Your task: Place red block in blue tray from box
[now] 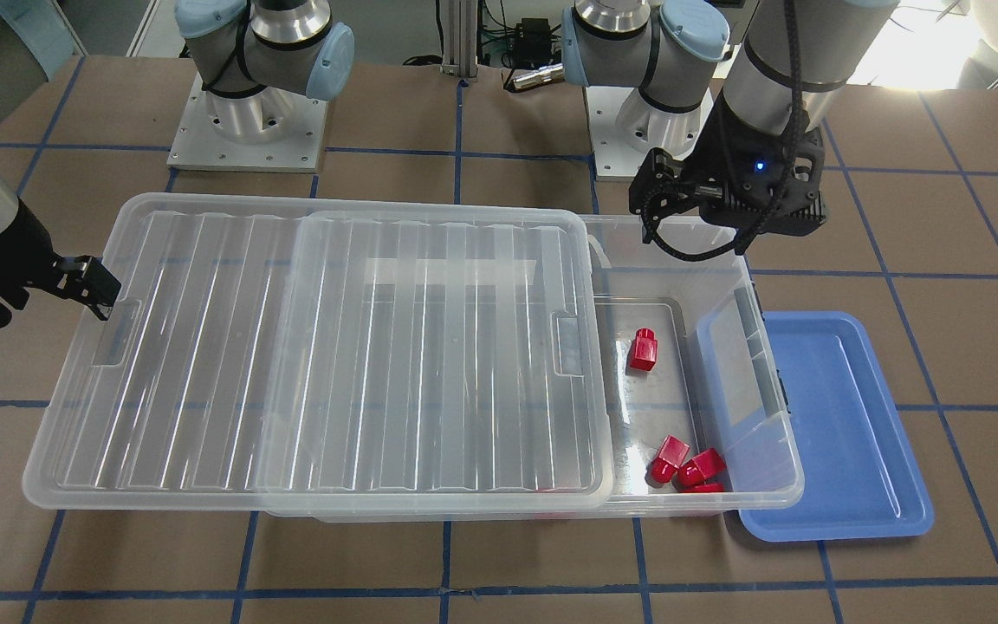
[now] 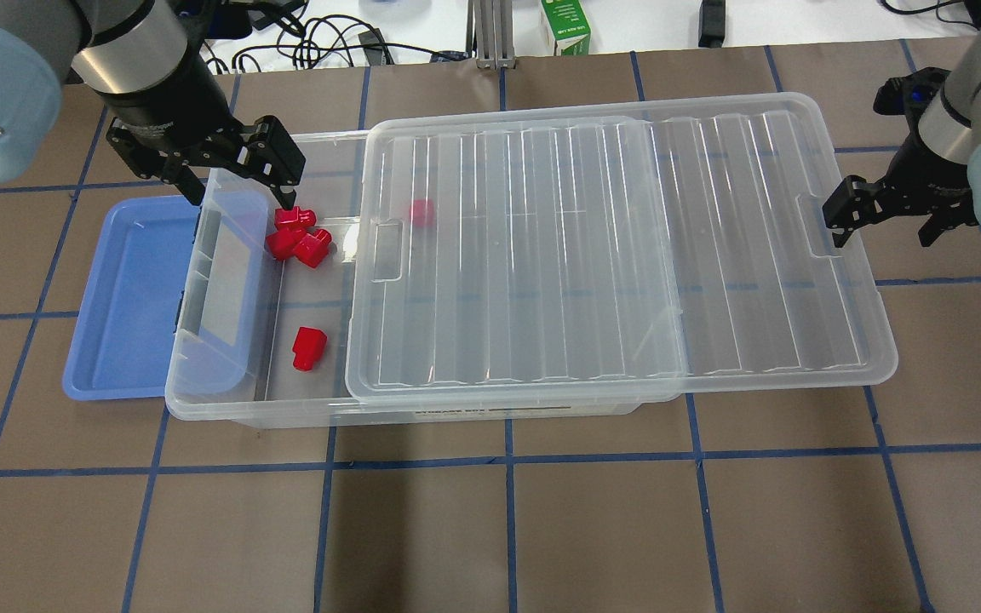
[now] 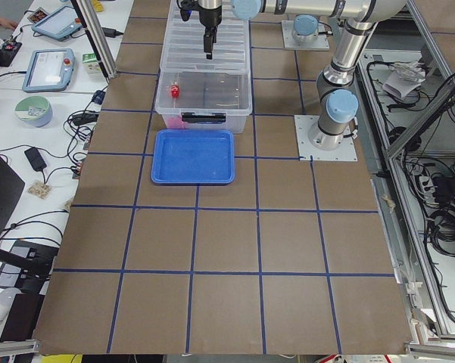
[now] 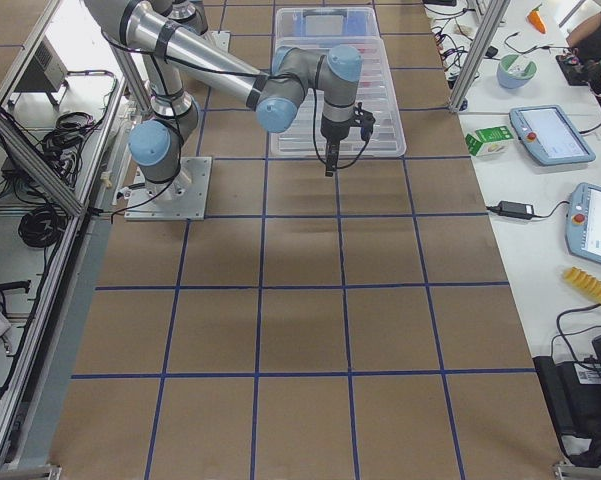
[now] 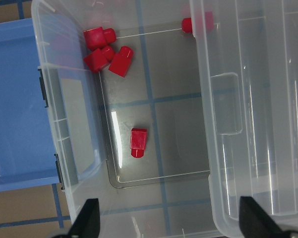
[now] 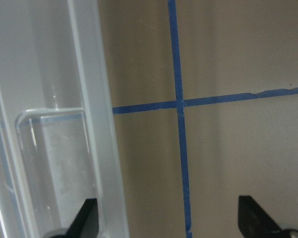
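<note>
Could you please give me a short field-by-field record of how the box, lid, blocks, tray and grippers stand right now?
box: clear bin, its left end uncovered
lid: sits offset toward the robot's right, overhanging that end
lone red block: on the box floor in the uncovered part
cluster of red blocks: far corner of the uncovered part
covered red block: beneath the lid's edge
blue tray: empty, beside the box's left end
left gripper: open, above the uncovered end
right gripper: open, at the lid's overhanging edge
</note>
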Robot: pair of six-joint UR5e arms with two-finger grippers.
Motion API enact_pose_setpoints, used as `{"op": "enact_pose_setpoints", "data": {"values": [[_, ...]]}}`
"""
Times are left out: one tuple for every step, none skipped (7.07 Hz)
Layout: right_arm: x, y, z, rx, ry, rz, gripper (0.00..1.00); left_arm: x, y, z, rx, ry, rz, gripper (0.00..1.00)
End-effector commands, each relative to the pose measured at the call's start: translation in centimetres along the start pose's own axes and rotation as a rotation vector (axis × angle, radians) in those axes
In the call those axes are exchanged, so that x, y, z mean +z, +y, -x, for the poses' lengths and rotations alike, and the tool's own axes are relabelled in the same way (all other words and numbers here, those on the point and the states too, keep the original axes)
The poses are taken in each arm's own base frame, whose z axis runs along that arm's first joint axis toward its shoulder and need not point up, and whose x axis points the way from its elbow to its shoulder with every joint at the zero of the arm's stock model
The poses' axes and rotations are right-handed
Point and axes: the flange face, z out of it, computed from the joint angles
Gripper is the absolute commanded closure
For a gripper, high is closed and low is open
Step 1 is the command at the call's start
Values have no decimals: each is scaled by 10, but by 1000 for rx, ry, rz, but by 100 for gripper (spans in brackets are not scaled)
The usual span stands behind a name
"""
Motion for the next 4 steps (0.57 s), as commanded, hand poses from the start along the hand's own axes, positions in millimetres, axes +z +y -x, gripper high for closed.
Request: {"op": "enact_pose_setpoints", "data": {"values": [[-55,2,15,-19,-27,-14,0,61,-17,6,0,5,29,0],[-99,10,32,-46,-49,18,0,97,-21,16,42,0,-7,0],[-139,17,58,-63,-48,15,0,121,-17,28,38,0,2,0],[-157,23,100,-94,-45,-9,0,139,-10,29,26,-1,32,0]]}}
